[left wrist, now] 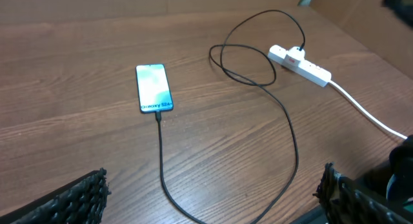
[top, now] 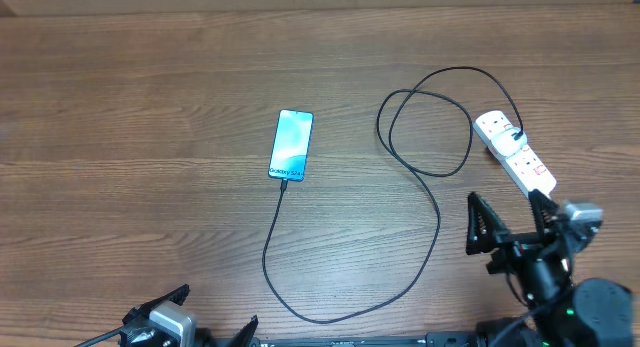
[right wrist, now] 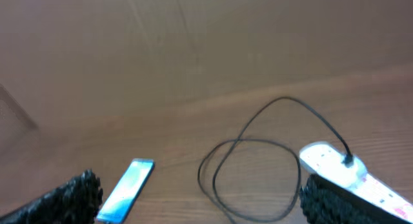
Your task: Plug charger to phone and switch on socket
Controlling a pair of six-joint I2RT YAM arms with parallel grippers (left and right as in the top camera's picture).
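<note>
From here the phone (top: 291, 144) lies flat near the middle of the surface (top: 120, 137) with its screen lit, and the charger (top: 437, 217) already runs into its lower edge, loops across the wood and ends at the socket (top: 513, 148) at the right. So I judge the plugging done and the switch left to press. My right end effector (top: 508, 220) hovers just beside the socket's near end, fingers spread apart and empty; my left end effector (top: 205, 322) sits at the bottom edge, also apart and holding nothing. To do this well I would bring the right fingers together, come down over the red switch next to the occupied outlet, and press straight, avoiding the plug and cable.
</note>
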